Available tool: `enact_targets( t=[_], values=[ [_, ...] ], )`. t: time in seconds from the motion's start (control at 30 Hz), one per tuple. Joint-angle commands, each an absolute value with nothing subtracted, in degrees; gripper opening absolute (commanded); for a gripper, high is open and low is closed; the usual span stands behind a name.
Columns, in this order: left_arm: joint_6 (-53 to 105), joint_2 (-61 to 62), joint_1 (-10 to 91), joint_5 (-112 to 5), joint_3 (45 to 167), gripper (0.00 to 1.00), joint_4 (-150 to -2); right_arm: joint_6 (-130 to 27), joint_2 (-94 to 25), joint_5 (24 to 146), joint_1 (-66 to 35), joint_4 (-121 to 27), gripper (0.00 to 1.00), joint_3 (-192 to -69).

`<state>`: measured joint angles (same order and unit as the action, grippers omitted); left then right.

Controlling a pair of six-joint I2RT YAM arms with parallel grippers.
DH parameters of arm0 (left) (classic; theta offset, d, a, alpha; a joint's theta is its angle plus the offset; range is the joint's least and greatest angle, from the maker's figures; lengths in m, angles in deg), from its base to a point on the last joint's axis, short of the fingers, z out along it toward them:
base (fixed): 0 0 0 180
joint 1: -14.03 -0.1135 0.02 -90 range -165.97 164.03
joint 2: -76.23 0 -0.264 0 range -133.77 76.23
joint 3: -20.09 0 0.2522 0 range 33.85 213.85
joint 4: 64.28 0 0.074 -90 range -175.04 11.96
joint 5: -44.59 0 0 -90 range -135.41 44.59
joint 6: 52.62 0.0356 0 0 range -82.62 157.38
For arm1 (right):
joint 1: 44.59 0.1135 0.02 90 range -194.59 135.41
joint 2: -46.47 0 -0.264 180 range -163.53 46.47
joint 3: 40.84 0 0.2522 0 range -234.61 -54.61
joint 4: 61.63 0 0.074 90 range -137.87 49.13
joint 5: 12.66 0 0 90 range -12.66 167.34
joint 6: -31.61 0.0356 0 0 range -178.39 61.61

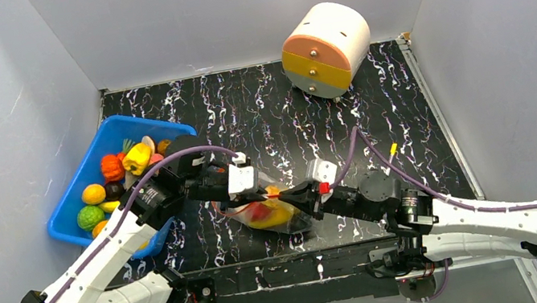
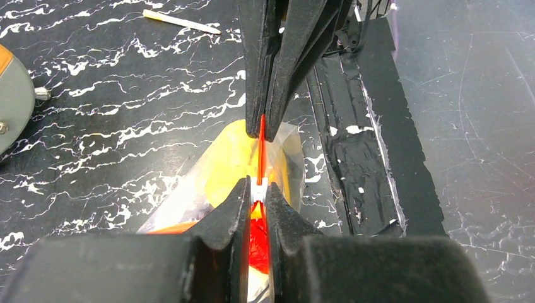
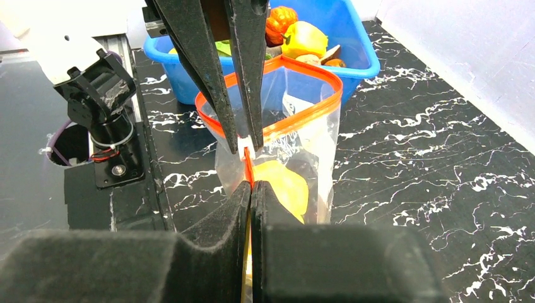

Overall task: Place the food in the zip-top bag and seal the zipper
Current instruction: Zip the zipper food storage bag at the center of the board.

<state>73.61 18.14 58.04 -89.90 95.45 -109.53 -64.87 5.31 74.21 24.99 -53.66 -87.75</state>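
Gripping its orange-red zipper (image 3: 303,123), left fingers (image 2: 230,214) and right fingers (image 3: 236,208) hold the clear zip-top bag (image 3: 315,148).

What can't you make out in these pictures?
Right wrist: food in the bag, only a yellow lump shows; crinkled plastic and the right tool hide the rest.
Left wrist: part of the bag behind the left tool, hidden by its fingers.
Right wrist: bin, cut by the top edge.
Top view: yellow scrap, too small to name.

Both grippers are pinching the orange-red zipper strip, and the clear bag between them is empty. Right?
No. The zip-top bag is not empty: yellow food sits inside it, as the right wrist view shows. The left gripper and right gripper do both pinch the zipper.
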Motion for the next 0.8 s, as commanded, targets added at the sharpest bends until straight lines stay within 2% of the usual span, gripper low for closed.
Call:
enact_targets(
  t=[0.0, 0.07, 0.2, 0.37, 0.77],
  values=[
    [74.2, 19.34, 57.71, -89.74, 96.95, 0.0, -111.18, -63.43, 6.13, 73.27, 24.66, -57.78, 0.03, -89.43],
    [73.97, 19.3, 57.71, -90.42, 96.89, 0.0, -110.73, -63.14, 5.04, 74.68, 24.66, -57.85, 0.16, -89.91],
    [73.84, 19.25, 57.71, -91.11, 96.91, 0.0, -110.55, -63.49, 2.79, 76.7, 24.66, -57.7, 0.26, -91.45],
    [73.64, 19.36, 57.71, -91.19, 96.71, 0.0, -110.29, -64.16, 0.36, 77.28, 24.66, -57.72, 0.26, -92.39],
    [73.55, 19.26, 57.71, -91.95, 95.94, 0.0, -109.59, -64.15, -0.98, 76.62, 24.66, -59.58, 0.18, -92.89]
  ],
)
